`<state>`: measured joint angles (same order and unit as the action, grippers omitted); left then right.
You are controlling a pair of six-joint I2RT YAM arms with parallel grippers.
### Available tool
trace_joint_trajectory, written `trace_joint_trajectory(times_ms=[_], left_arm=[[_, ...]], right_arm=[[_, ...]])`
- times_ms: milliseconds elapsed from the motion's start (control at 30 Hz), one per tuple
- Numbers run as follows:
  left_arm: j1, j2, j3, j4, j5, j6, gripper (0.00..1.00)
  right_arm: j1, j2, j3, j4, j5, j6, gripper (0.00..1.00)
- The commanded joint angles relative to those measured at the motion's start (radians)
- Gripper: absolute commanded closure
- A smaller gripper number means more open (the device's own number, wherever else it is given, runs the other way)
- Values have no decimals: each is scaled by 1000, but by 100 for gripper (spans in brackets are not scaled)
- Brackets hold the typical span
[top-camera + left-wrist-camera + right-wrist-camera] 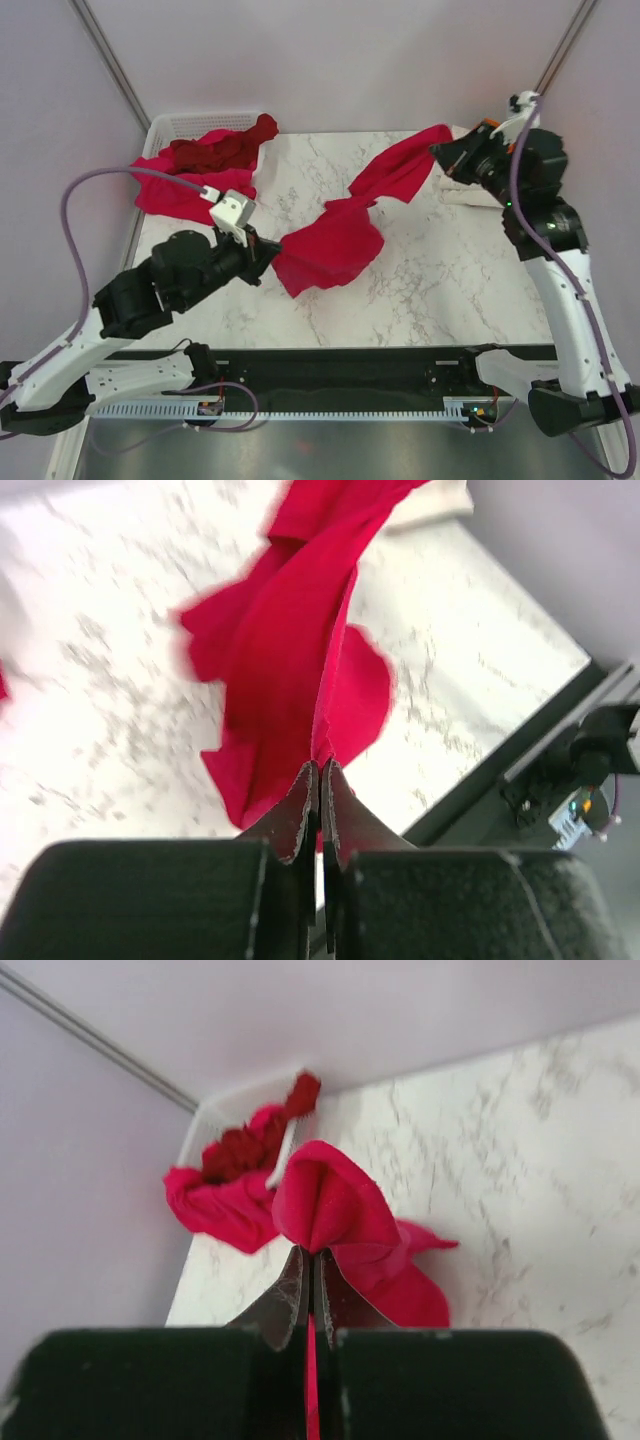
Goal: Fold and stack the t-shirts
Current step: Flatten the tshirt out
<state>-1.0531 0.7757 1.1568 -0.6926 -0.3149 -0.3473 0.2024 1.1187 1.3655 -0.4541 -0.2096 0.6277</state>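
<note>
A crimson red t-shirt [340,235] hangs stretched over the marble table between both arms. My left gripper [268,252] is shut on its lower left end, and in the left wrist view the cloth [300,630] runs up from the closed gripper [321,765]. My right gripper [438,152] is shut on the far right end, and the right wrist view shows red cloth [330,1200] bunched at its closed tips [312,1252]. A magenta-pink t-shirt [165,190] spills from the basket, with a dark maroon t-shirt [225,148] on top. A cream-white t-shirt [468,188] lies by the right arm.
The white plastic basket [190,122] stands at the table's back left corner, also in the right wrist view as the basket [240,1095]. Pale walls close in the back and sides. A black rail [330,365] runs along the near table edge.
</note>
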Motion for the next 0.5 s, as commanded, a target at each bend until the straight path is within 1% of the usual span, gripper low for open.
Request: trace_joint_trajectory(times_ms=[0,33,100,133,167,200,233,267,333,367,400,467], left_arm=[[4,22,190,-67,-99,191,98],[4,26,261,-65,-107,227,98],[4,30,325,-65,-141,267,98],[4,30,380,-65,-153,299,98],[4,30,405,-67,-164,313,98],[4,27,428,-65,-174,327,98],[4,24,466,-65,-174,346,98],[4,14,480,-65,-174,346,98],[4,1,503,-64,-167,390,98],[4,-7,504,-64,-162,395,98],[4,-24,501,-64,-162,396,98],[4,-55,477,-62,-123,404,98]], right_arm=[[-27,-46,219,-217,96,-85,100],[-32,-52,313,-244,117,-94,100],[-34,-53,410,-331,229,-126,100],[-32,-50,503,-360,268,-137,100],[-32,-46,550,-417,353,-147,100],[-32,-42,594,-446,392,-158,100],[-34,-28,688,-478,438,-177,100],[-34,-19,730,-536,508,-184,100],[-32,-7,812,-577,567,-210,100],[-32,-5,826,-606,588,-218,100],[-34,-5,839,-618,622,-223,100],[-34,-14,805,-612,624,-224,100]])
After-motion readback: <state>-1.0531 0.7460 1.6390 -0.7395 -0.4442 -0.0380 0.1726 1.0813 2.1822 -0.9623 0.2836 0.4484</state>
